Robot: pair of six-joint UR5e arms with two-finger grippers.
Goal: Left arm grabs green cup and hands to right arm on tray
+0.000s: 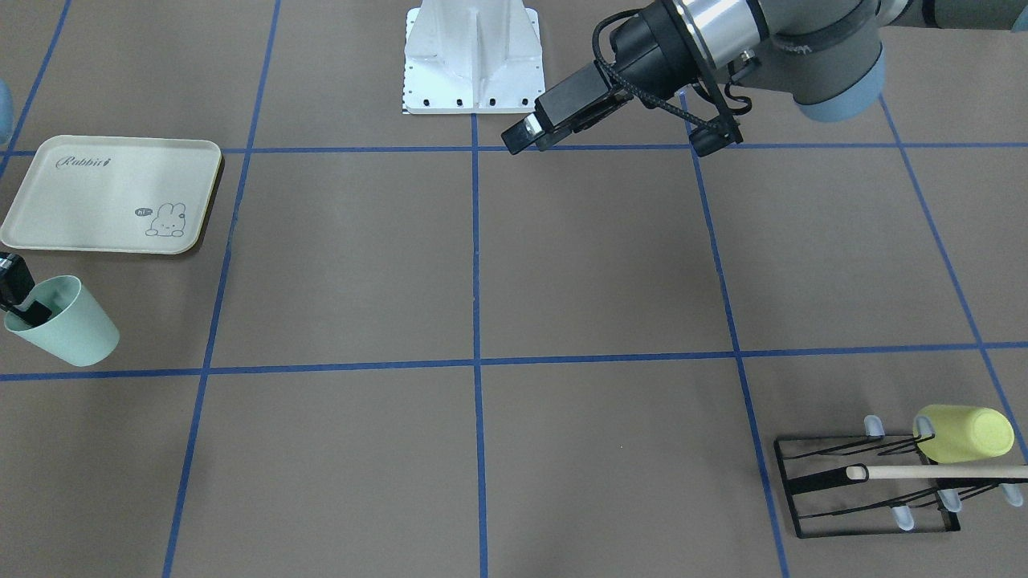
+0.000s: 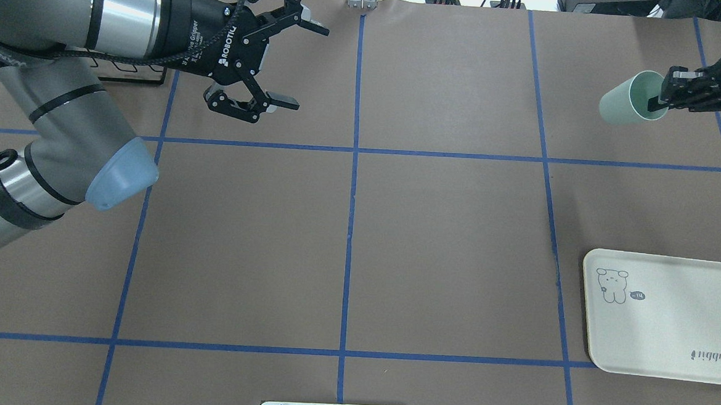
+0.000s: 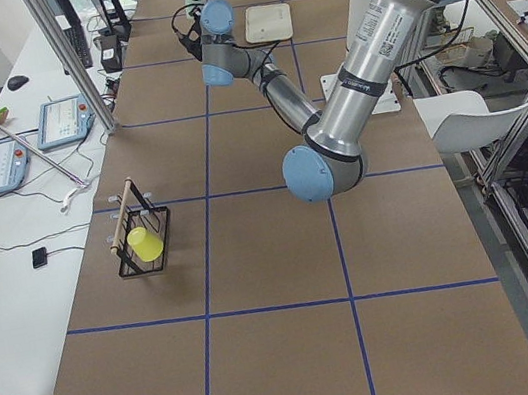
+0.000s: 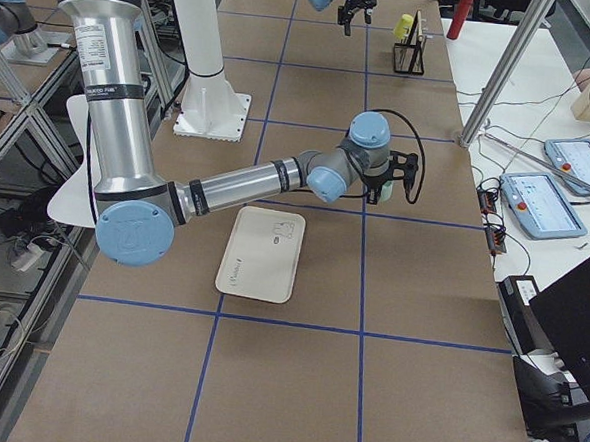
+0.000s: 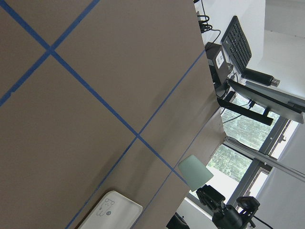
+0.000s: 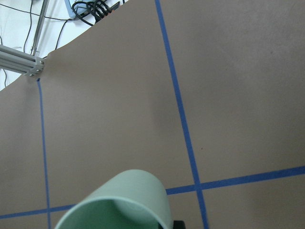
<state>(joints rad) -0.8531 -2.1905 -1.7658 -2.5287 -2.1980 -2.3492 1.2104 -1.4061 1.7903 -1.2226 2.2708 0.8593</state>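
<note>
**A:** So where's this at? The right gripper (image 2: 665, 95) is pinched on the rim of the green cup (image 2: 628, 107), one finger inside, with the cup tipped sideways. In the overhead view it's at 12 o'clock from the tray (image 2: 668, 342), apart from it.

**B:** I'd say the handover bit is done. The left gripper (image 2: 303, 67) is spread wide with nothing in it, way over at 11 o'clock on the table (image 2: 445, 231). What's left, I reckon: bring the cup to the tray, stand it up, let go.

**A:** Anything in the way?

**B:** Not that I can see, nothing's on the tray. The only other stuff is a wire rack (image 1: 867, 486) with a yellow cup (image 1: 968, 433) and a wooden stick (image 1: 940, 472), over on the left gripper's side, well apart from the tray.
</note>
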